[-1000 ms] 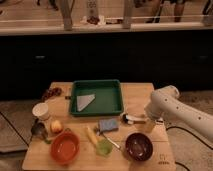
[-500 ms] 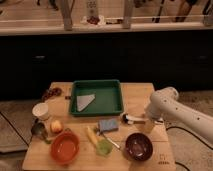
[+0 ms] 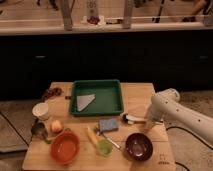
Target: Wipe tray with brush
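Claw point(image 3: 147, 121) at the white handle of the brush point(image 3: 131, 119), on the counter point(image 3: 140, 95) off the near right corner of the green tray point(image 3: 96, 82); claw state cannot be told. Risk: an off-centre grip lets the slim handle pivot or slip, knocking the nearby blue sponge point(image 3: 108, 124)

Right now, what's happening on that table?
The robot's arm reaches in from the right, with its hand at the white handle of the brush, which lies on the wooden table beside the blue sponge. The green tray sits further back with a grey scrap inside; the brush is not in it yet.
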`<control>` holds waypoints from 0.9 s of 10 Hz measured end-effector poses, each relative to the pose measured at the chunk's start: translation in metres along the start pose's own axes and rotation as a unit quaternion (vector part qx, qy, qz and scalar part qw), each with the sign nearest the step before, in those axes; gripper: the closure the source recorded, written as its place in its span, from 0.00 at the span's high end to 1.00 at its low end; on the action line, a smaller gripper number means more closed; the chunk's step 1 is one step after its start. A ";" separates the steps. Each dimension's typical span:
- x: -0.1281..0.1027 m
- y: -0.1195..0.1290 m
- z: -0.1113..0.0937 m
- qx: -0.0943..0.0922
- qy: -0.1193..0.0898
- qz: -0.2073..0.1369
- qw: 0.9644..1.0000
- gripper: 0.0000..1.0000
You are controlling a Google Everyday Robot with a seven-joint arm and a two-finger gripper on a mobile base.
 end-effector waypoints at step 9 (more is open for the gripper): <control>0.022 -0.025 -0.072 0.051 0.009 0.003 0.999 0.05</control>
